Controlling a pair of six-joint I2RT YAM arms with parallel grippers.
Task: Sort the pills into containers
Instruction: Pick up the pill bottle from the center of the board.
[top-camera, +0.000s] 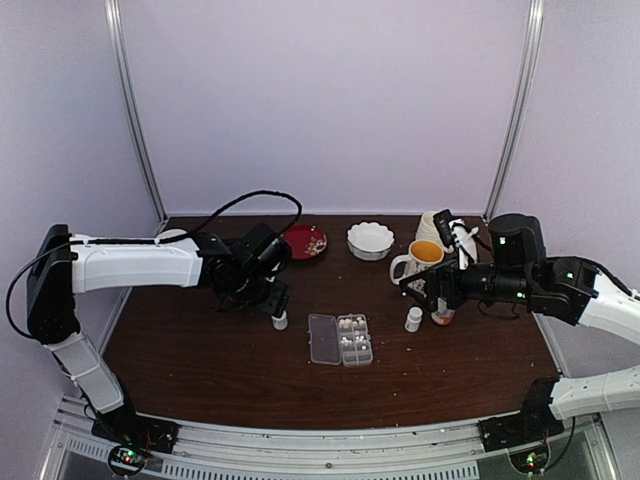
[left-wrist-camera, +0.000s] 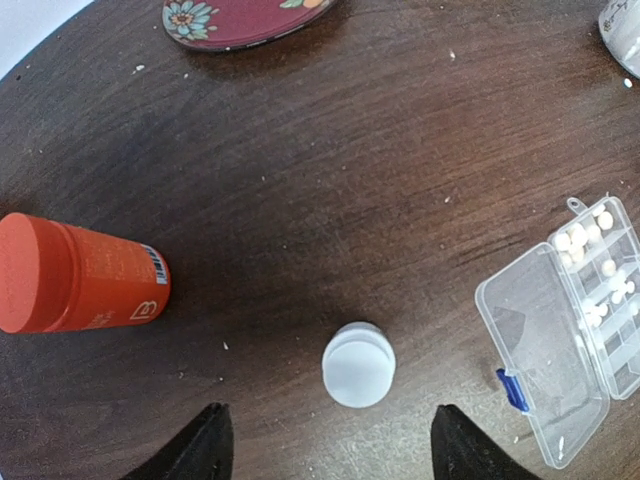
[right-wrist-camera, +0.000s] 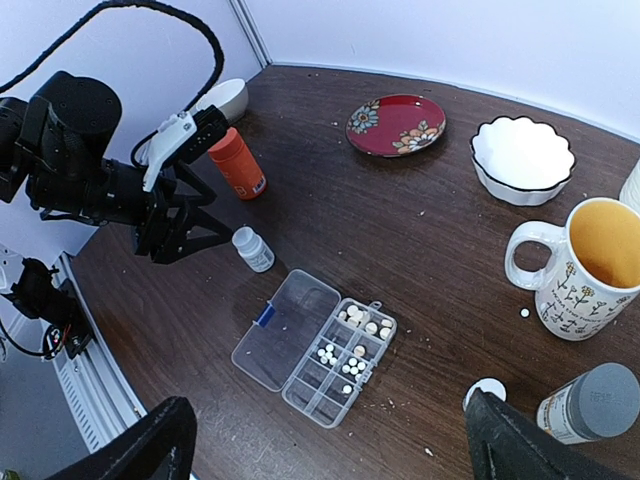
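Observation:
The clear pill box (right-wrist-camera: 300, 375) lies with its lid (right-wrist-camera: 283, 325) swung open, and its containers (top-camera: 355, 340) show in two rows. Whitish pills (right-wrist-camera: 364, 322) sit in several cells, also visible in the left wrist view as pills (left-wrist-camera: 578, 238). A lone pill (right-wrist-camera: 524, 313) lies by the mug. My left gripper (left-wrist-camera: 330, 450) is open just behind a small white capped bottle (left-wrist-camera: 358, 364), which stands upright beyond the fingertips (left-wrist-camera: 205, 445), untouched. My right gripper (right-wrist-camera: 330, 455) hangs open high to the right of the box with nothing in it.
An orange bottle (left-wrist-camera: 80, 275) stands upright left of the white bottle. A red plate (top-camera: 303, 241), a white bowl (top-camera: 370, 240) and a yellow-lined mug (top-camera: 425, 258) stand at the back. A grey-capped bottle (right-wrist-camera: 592, 403) and a small white-capped bottle (right-wrist-camera: 486, 392) sit right of the box.

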